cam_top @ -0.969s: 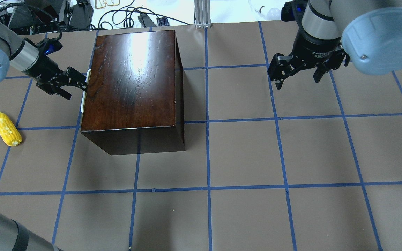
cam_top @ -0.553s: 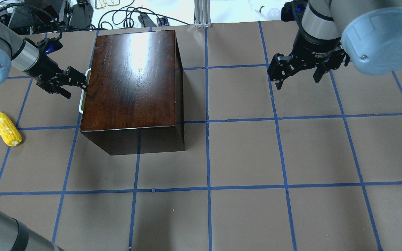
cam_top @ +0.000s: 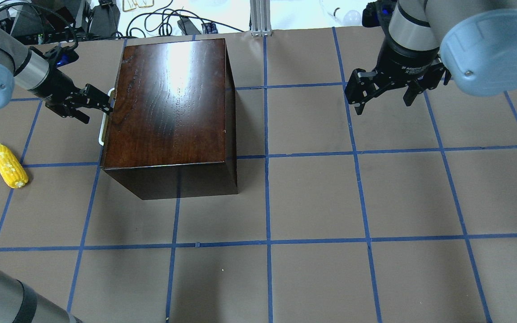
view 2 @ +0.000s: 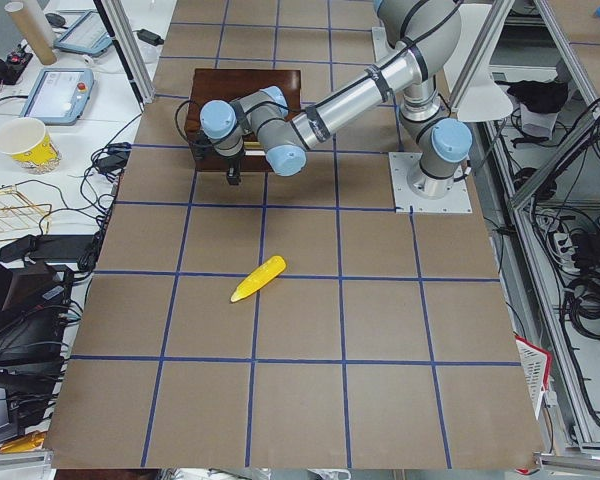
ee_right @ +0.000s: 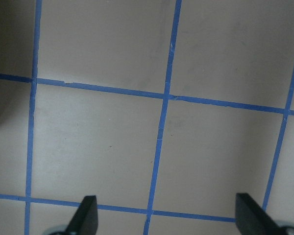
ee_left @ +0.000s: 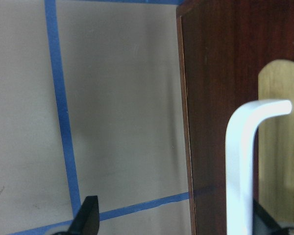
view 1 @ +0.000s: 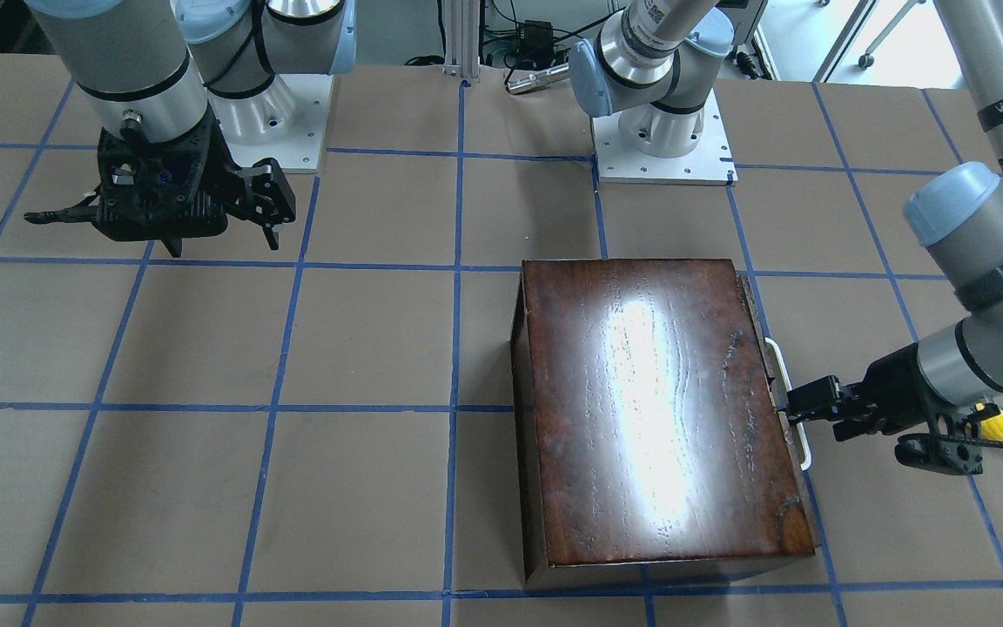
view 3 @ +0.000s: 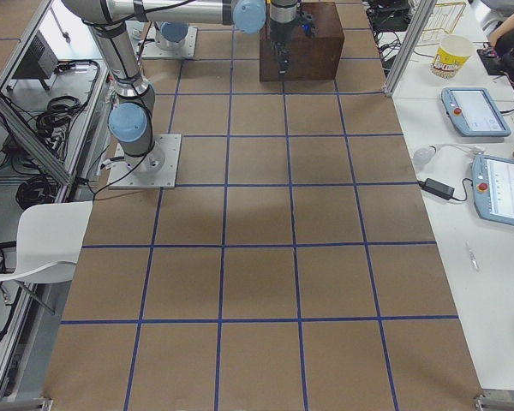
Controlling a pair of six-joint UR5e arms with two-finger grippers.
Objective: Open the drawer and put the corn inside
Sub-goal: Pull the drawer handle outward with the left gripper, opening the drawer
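Observation:
The dark wooden box (cam_top: 168, 103) stands at the table's back left. Its drawer is pulled out only a little; the dark drawer front (ee_left: 215, 98) and white handle (cam_top: 102, 130) face my left arm. My left gripper (cam_top: 96, 113) is open, with one finger hooked behind the handle (ee_left: 240, 166) and the other out over the table. The yellow corn (cam_top: 9, 165) lies on the table to the left of the box, apart from the gripper; in the front view the corn (view 1: 1002, 424) is partly hidden behind the left gripper (view 1: 845, 427). My right gripper (cam_top: 384, 102) hangs open and empty at the back right.
The table is covered in brown paper with a blue tape grid (cam_top: 267, 242). An aluminium post (cam_top: 260, 18) and cables stand past the back edge. The two arm bases (view 1: 663, 139) are bolted near the robot's side of the table.
My left gripper has moved left with its finger in the handle, and the handle and drawer front have come out a little from the box. The right arm and the corn have not moved.

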